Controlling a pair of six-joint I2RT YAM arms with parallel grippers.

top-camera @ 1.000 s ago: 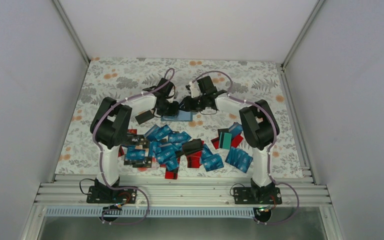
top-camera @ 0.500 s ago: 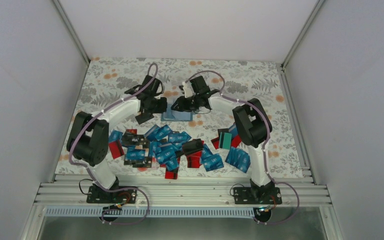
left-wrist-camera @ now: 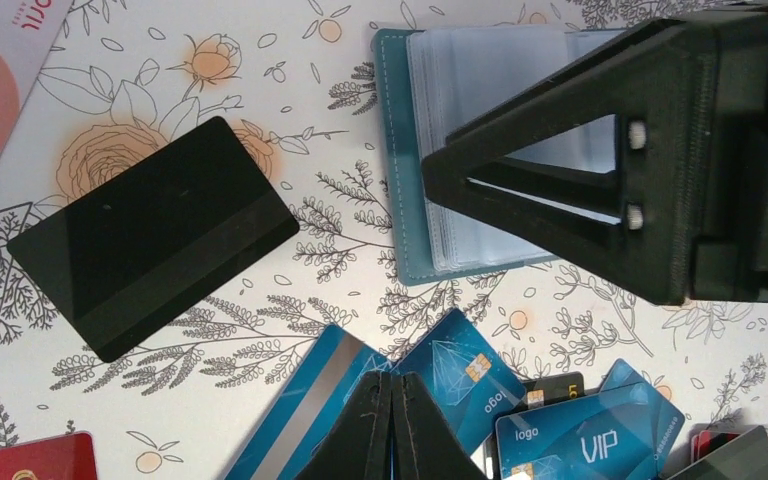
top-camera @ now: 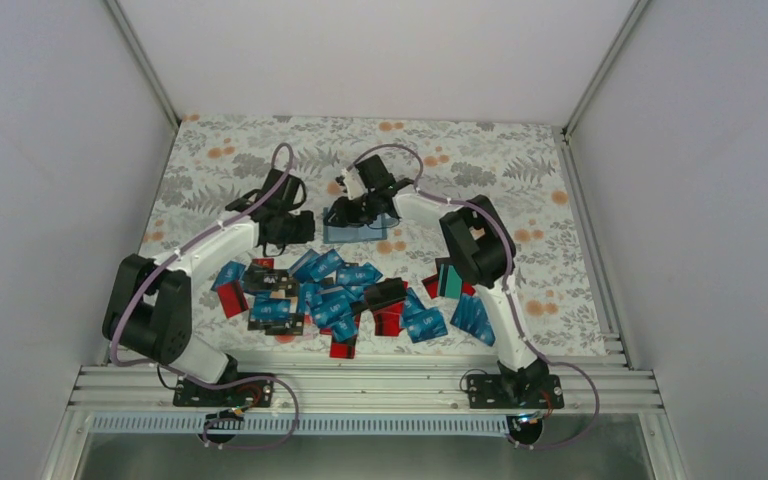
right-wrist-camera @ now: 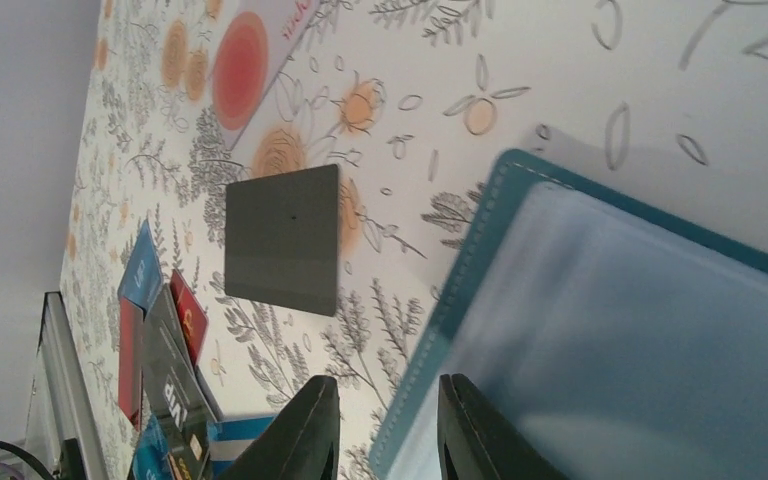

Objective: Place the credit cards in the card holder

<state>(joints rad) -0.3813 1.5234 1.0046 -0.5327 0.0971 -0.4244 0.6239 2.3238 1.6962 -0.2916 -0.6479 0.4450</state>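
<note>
Only the left wrist view shows the left tool (left-wrist-camera: 392, 392) pressed together, near the card holder (left-wrist-camera: 397, 150). The right wrist view shows the right tool (right-wrist-camera: 385, 395) slightly spread at the holder's blurred edge.

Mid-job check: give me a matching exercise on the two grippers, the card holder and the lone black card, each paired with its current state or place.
Things:
1. left gripper
2. right gripper
3. card holder
4. black card

States or places:
A. lies open, clear sleeves facing up
B. shut and empty, above the blue credit cards
C. flat on the table, alone, apart from the holder
D. jaws apart, at the card holder's edge

Pairs: 1-B, 2-D, 3-A, 4-C
</note>
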